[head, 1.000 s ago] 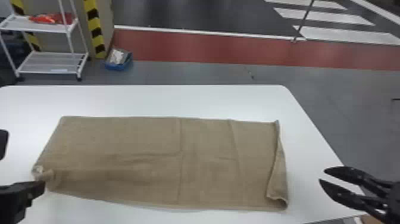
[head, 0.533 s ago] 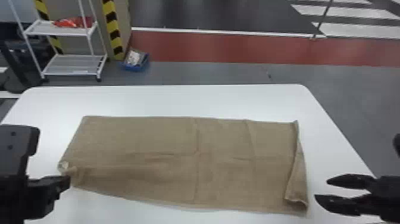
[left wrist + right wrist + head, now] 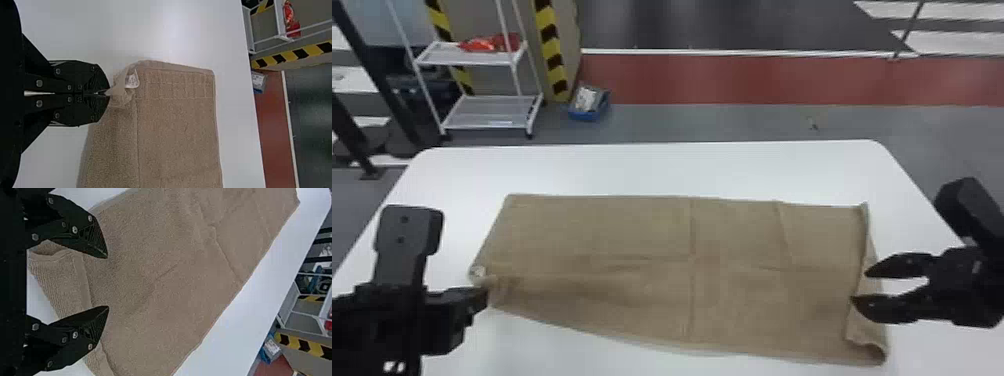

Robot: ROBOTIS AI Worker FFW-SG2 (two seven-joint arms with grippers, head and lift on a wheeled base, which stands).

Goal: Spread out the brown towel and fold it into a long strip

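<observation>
Presently pinching the towel (image 3: 612, 240) by its near left corner, clamping it in the left gripper (image 3: 106, 93) while holding the right gripper (image 3: 107, 282) wide apart over the curled right edge. Lying mostly flat on the table (image 3: 652, 170). Seemingly finishing the spreading before folding lengthwise; probably needing next to be closing on that curl and pulling it straight.

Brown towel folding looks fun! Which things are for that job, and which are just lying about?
For the job:
- brown towel
- left gripper, pinching a towel corner
- right gripper, open over the towel
- white table, under it

Just about:
- white rack
- red things on it
- blue bin on the floor
</observation>
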